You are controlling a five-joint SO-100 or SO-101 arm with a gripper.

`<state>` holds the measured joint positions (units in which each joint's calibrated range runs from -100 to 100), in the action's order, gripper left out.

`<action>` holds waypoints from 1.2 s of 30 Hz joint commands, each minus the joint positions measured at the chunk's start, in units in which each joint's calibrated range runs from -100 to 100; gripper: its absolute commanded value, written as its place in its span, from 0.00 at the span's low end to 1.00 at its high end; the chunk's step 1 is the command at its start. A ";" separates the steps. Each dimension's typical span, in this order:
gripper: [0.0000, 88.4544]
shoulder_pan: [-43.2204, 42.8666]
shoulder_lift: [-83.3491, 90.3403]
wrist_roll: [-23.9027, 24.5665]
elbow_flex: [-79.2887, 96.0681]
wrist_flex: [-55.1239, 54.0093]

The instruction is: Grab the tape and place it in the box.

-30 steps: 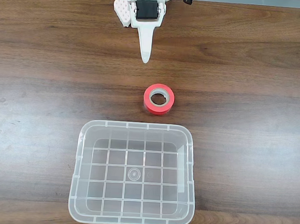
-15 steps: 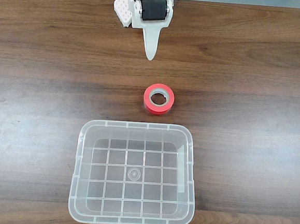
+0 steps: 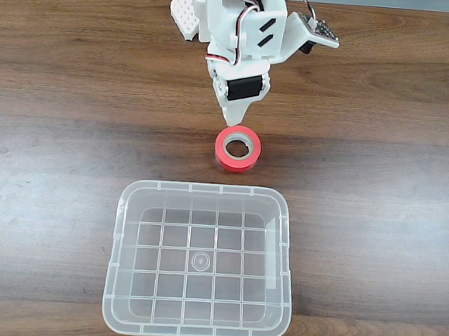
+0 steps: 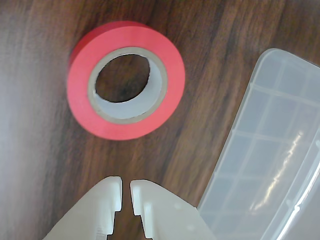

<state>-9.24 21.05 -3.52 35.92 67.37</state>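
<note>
The tape point(image 3: 238, 149) lies flat on the table point(image 3: 381, 149), its hole facing straight up, so its axis is vertical and the round face shows no long side either way. In the fixed view it sits just above the box point(image 3: 200, 260), apart from the upper rim by a thin strip of bare wood, a little right of the box's middle.

The gripper point(image 3: 234, 120) hangs over the table right at the tape's far edge, its white tip pointing down toward the roll; from this angle I cannot tell whether the tip touches the roll or only stands above it. The wrist view shows what the fixed view hides: the two fingertips point(image 4: 113, 192) are drawn nearly together, only a narrow slit between them, gripping nothing point(image 4: 126, 194). The tape point(image 4: 126, 80) lies ahead of them, clear of the tips, with dark wood between.

There is open wood all around the tape on its left and right in the fixed view, and wide bare table on both sides of the box. The box stands open-topped, its grid bottom bare. In the wrist view a corner of the box point(image 4: 270, 150) shows at the right, close beside the roll but not touching it.
</note>
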 commanded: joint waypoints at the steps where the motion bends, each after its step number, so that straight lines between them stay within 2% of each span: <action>1: 0.01 0.10 -3.84 -0.43 2.23 -7.10; 15: 0.03 0.10 -8.18 -0.64 6.35 -10.18; 20: 0.17 0.10 -9.07 -0.75 6.44 -9.32; 22: 0.19 0.10 -8.99 -0.80 6.44 -9.32; 33: 0.19 -1.66 -9.63 -0.70 13.09 -10.27; 36: 0.19 -1.66 -9.71 -0.75 15.02 -13.52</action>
<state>-10.97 10.84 -4.15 49.91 57.80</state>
